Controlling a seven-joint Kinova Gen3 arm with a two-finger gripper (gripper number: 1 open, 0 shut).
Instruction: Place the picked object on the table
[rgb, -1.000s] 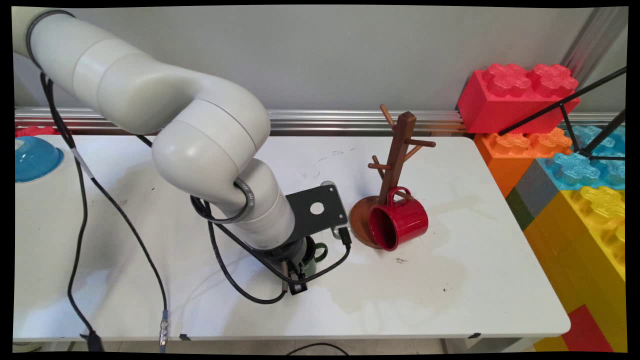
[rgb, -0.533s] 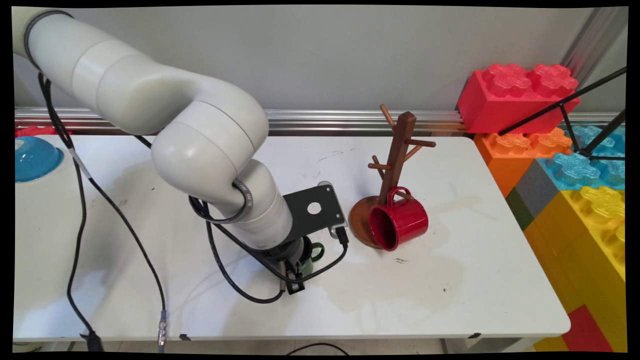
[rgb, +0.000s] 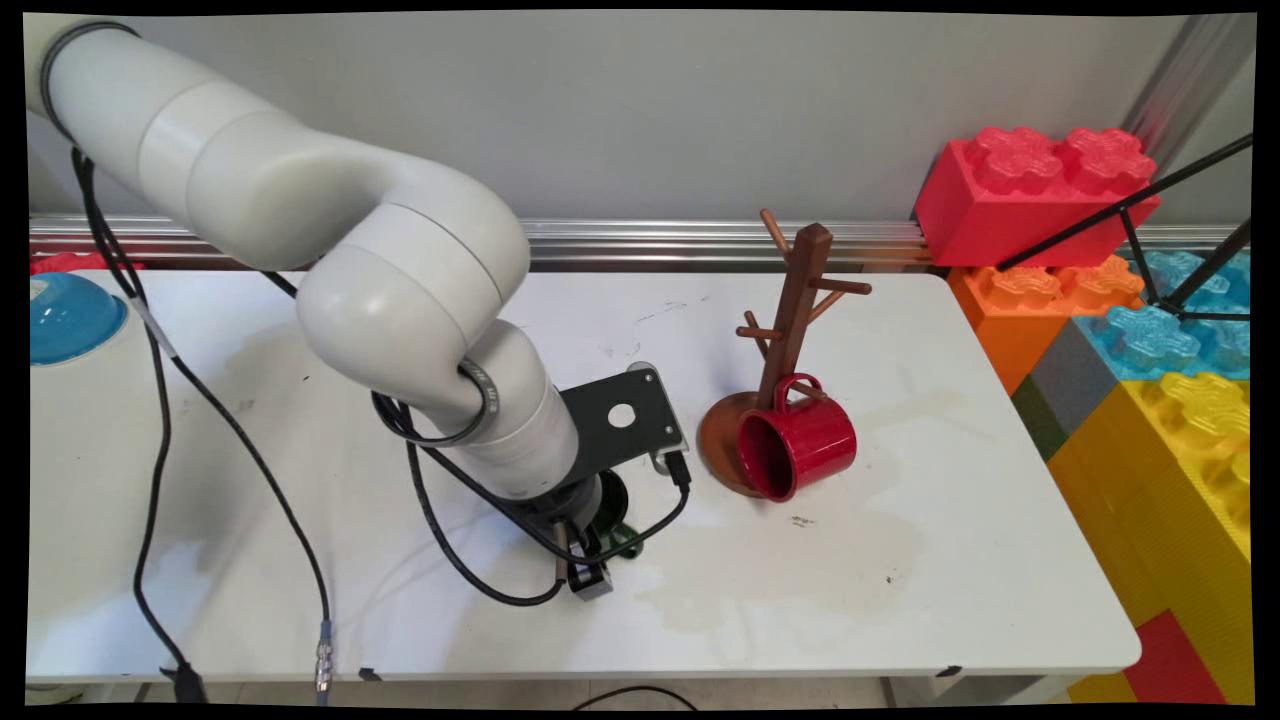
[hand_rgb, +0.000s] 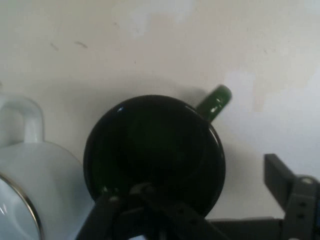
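Bending low, tool (rgb: 590, 560) apparently over green mug (hand_rgb: 155, 150)

bench: a white bench (rgb: 900, 590) carried the things, its top stained and scuffed.
green mug: a dark green mug (hand_rgb: 155, 150) stood upright on it, handle out to one side.
white mug: a white mug (hand_rgb: 35, 185) lay just beside the green one.
mug tree: a brown wooden mug tree (rgb: 790, 330) stood right of centre.
blue bowl: a blue bowl (rgb: 65, 315) sat at the far left.
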